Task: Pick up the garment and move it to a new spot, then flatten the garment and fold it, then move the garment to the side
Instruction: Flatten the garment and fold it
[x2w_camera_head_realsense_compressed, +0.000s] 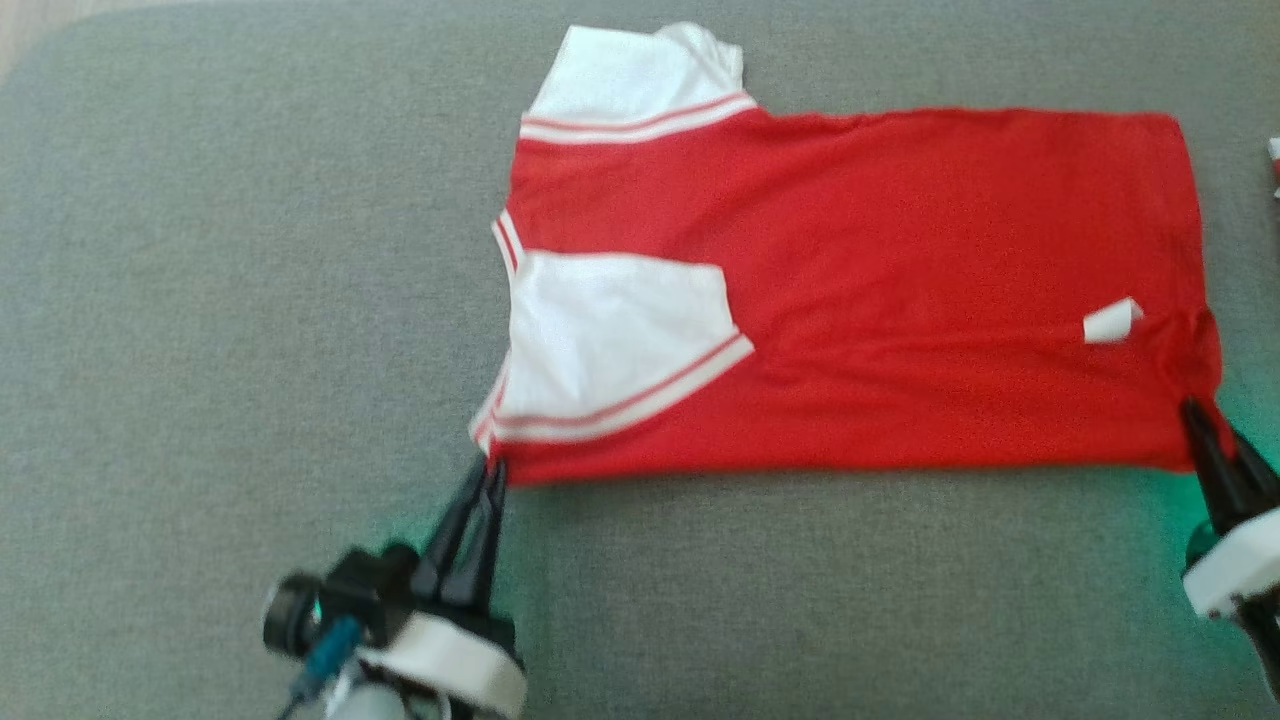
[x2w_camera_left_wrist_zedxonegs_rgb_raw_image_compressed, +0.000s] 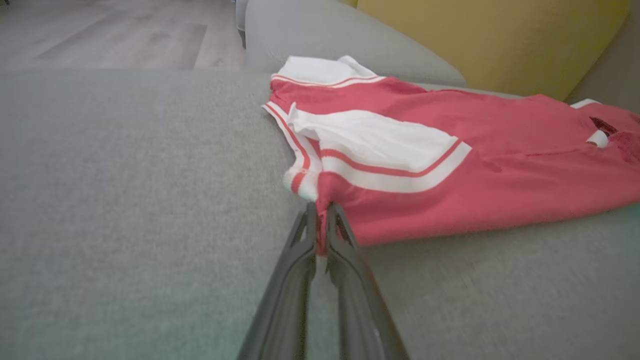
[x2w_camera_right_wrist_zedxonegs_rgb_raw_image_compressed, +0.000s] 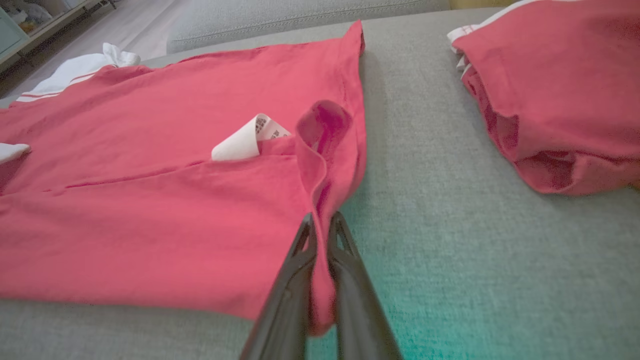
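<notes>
red t-shirt (x2w_camera_head_realsense_compressed: 880, 290) lies spread on the grey sofa seat (x2w_camera_head_realsense_compressed: 200, 300), its near edge gripped at both ends. the left end effector (x2w_camera_head_realsense_compressed: 492, 470) pinches the corner beside the folded-in white sleeve (x2w_camera_head_realsense_compressed: 610, 340), and the right end effector (x2w_camera_head_realsense_compressed: 1195, 410) is clamped on the bunched hem corner, probably to pull the shirt flat across the seat. farther off, the other sleeve (x2w_camera_head_realsense_compressed: 640, 75) sticks out, and a second red garment (x2w_camera_right_wrist_zedxonegs_rgb_raw_image_compressed: 560, 90) sits apart.

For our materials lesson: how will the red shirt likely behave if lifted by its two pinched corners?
Probably floppy: the shirt puckers where the right end effector pinches it. Likely to sag between grips, since it lies thin and flat.
</notes>
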